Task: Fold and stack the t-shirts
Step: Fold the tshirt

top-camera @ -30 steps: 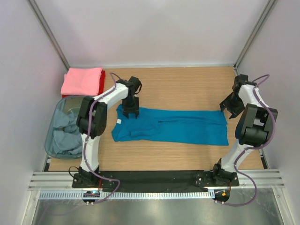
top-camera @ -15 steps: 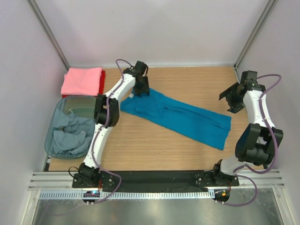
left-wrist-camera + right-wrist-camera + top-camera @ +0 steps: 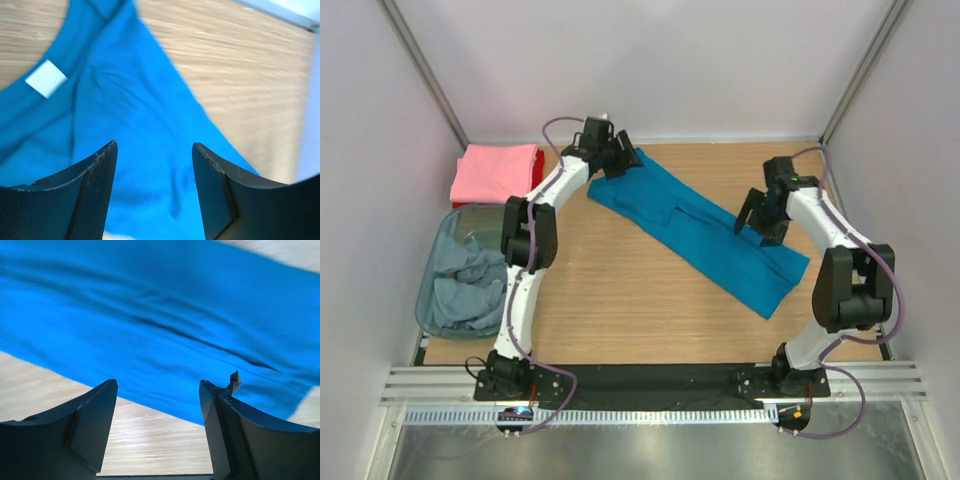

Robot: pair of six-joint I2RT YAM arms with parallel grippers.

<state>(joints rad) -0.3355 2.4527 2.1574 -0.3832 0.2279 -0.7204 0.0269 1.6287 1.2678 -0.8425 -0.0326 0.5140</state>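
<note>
Top external view, entry one: teal t-shirt [image 3: 695,225]. It lies flat on the wooden table [image 3: 620,310] as a long narrow band set on a slant, collar end far left, hem end near right. Shallow creases run along its length.

Entry two: white label [image 3: 46,78], inside the neckline, seen face up in my left wrist view.

Entry three: my left gripper [image 3: 622,162], over the collar end. Its jaws stand apart, with nothing between them and cloth showing below the gap.

Entry four: my right gripper [image 3: 758,228], over the band toward the hem. It is likewise spread and empty, with one long edge of the shirt crossing under it.

Entry five: pink t-shirt [image 3: 495,172], folded and resting on a red t-shirt [image 3: 538,170] at the far left corner.

Entry six: translucent bin [image 3: 432,262], near left, holding rumpled pale grey-blue shirts [image 3: 465,290].

Hazards, as I judge them:
- A pinch that catches only the top layer would peel the lengthwise fold open.
- Because the band lies on a slant, a crosswise fold could land crooked.
- My left arm is stretched far out, so its hold at the collar may be shallow and slip.
</note>
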